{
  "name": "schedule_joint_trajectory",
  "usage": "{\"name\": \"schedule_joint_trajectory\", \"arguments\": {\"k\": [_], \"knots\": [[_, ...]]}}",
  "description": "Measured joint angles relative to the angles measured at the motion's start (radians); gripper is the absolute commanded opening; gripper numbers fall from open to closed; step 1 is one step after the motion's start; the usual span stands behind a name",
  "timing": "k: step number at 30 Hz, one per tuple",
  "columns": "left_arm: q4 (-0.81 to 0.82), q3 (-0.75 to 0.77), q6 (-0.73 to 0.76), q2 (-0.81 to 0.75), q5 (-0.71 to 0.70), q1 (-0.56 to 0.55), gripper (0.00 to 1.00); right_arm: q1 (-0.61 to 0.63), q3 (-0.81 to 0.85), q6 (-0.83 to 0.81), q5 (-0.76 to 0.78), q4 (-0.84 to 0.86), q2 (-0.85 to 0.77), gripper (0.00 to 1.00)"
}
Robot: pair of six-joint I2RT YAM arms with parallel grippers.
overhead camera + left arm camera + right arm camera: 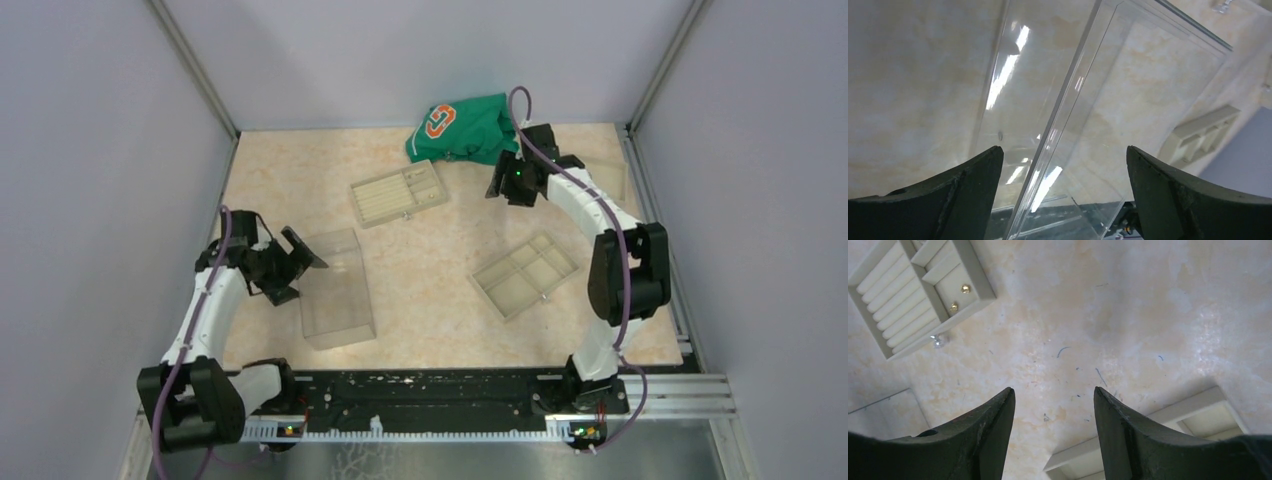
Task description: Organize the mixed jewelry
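Observation:
A tiny silvery knob is fixed to the front edge of the beige ring tray (898, 295), which holds two small gold studs (965, 288). The thin wire hoop is not in view. My left gripper (293, 266) is open and empty at the left wall of the clear plastic box (336, 286). In the left wrist view the jaws (1063, 150) straddle the box's edge (1058, 120) without touching it. My right gripper (503, 182) is open and empty, held above bare table (1053, 390) between the two beige trays.
A green cloth (462, 128) lies at the back next to my right gripper. The ring tray (398, 193) sits at centre back. A second beige compartment tray (525, 273) is at the right front and shows in the right wrist view (1148, 435). Grey walls enclose the table.

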Motion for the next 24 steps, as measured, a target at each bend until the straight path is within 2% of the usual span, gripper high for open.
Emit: {"name": "schedule_joint_trajectory", "arguments": {"k": [4, 8, 14, 18, 24], "knots": [[0.126, -0.032, -0.03, 0.03, 0.134, -0.011, 0.98, 0.043, 0.018, 0.001, -0.028, 0.006, 0.0, 0.59], [0.183, -0.008, -0.045, 0.077, 0.183, -0.037, 0.98, 0.137, 0.019, 0.011, -0.054, 0.008, 0.0, 0.57], [0.162, 0.219, 0.012, 0.143, 0.083, -0.042, 0.98, 0.244, 0.053, 0.126, -0.048, 0.006, 0.056, 0.54], [0.176, 0.387, 0.056, 0.187, 0.005, -0.042, 0.98, 0.288, 0.188, 0.278, 0.047, -0.052, 0.189, 0.54], [0.182, 0.44, 0.074, 0.24, -0.028, -0.042, 0.98, 0.337, 0.373, 0.565, 0.202, -0.136, 0.35, 0.52]]}}
